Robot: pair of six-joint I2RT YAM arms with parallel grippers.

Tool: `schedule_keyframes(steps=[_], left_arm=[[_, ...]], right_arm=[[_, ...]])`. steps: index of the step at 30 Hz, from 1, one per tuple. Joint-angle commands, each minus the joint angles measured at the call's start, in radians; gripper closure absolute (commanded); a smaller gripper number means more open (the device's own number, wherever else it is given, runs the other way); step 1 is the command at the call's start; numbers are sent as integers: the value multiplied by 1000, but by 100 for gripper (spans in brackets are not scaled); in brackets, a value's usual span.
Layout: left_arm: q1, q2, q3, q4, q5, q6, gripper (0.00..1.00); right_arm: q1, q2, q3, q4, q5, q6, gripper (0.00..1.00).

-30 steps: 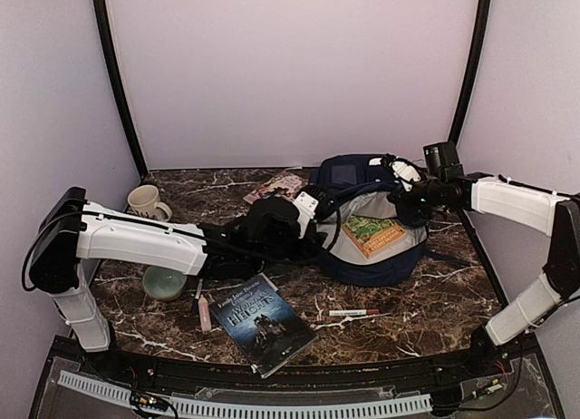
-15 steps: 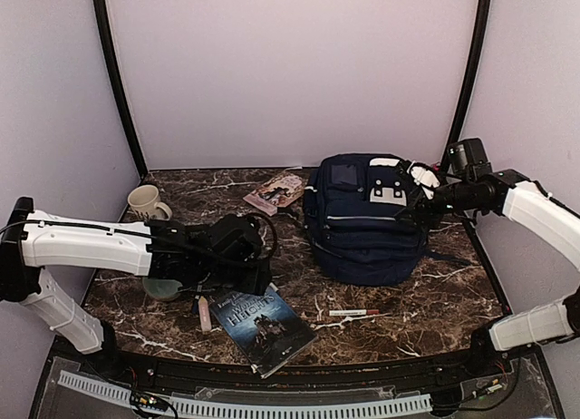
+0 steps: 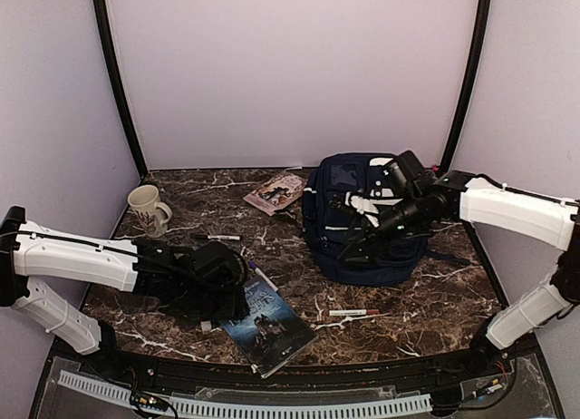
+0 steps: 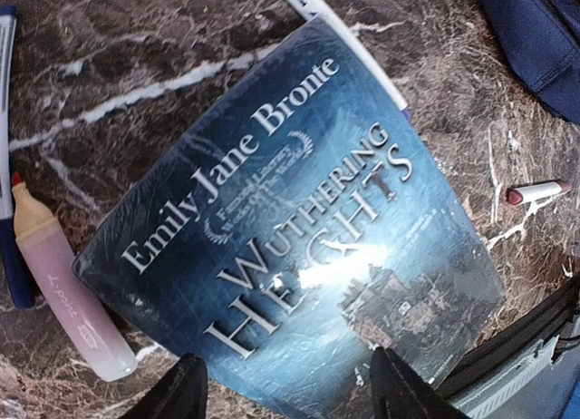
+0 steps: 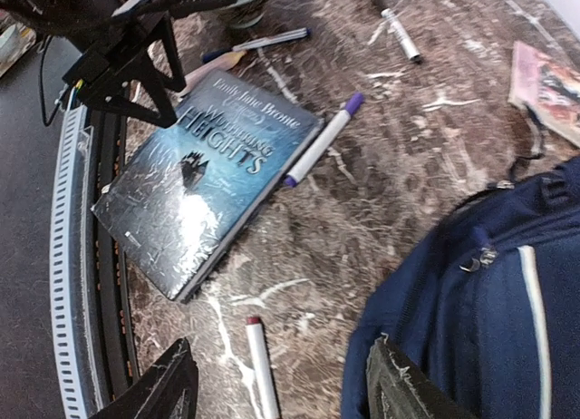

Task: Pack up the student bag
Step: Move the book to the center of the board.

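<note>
The student bag (image 3: 401,258) stands zipped and upright at the back right of the marble table, navy with thin white stripes. My right gripper (image 3: 353,239) hangs open in front of its left side; the right wrist view has the bag (image 5: 494,292) under one finger and a red-capped marker (image 5: 263,365) on the table between the fingers (image 5: 177,383). A blue "Wuthering Heights" book (image 4: 290,219) lies flat at the front. My left gripper (image 4: 290,387) hovers open just above the book's left edge, gripping nothing.
A mug (image 3: 145,206) stands at the left and a pink magazine (image 3: 276,190) lies to the left of the bag. Around the book lie a pink highlighter (image 4: 63,292), a purple-capped marker (image 5: 322,140), a black marker (image 3: 216,237) and a blue pen (image 4: 5,165).
A second ago the bag was held open showing a green book inside; now it is closed. The right gripper let go and swung down-left. The left arm drew back to the blue book.
</note>
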State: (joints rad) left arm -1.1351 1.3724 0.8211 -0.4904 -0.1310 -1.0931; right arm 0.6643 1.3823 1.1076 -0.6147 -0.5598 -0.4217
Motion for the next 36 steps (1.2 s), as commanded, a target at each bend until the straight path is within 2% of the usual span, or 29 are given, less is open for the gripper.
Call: schedule_keyframes(steps=[1, 9, 21, 30, 36], left_arm=[[-4, -63, -51, -33, 39, -127, 35], [-33, -102, -166, 69, 56, -293, 33], [-61, -13, -212, 203, 23, -355, 32], [-54, 92, -161, 230, -14, -260, 31], [-4, 120, -86, 255, -94, -101, 31]], right_arm=[[114, 107, 22, 79, -36, 86, 37], [243, 308, 24, 218, 65, 196, 37], [258, 529, 71, 271, -59, 300, 38], [257, 569, 63, 267, -136, 299, 38], [256, 594, 82, 239, -132, 295, 40]])
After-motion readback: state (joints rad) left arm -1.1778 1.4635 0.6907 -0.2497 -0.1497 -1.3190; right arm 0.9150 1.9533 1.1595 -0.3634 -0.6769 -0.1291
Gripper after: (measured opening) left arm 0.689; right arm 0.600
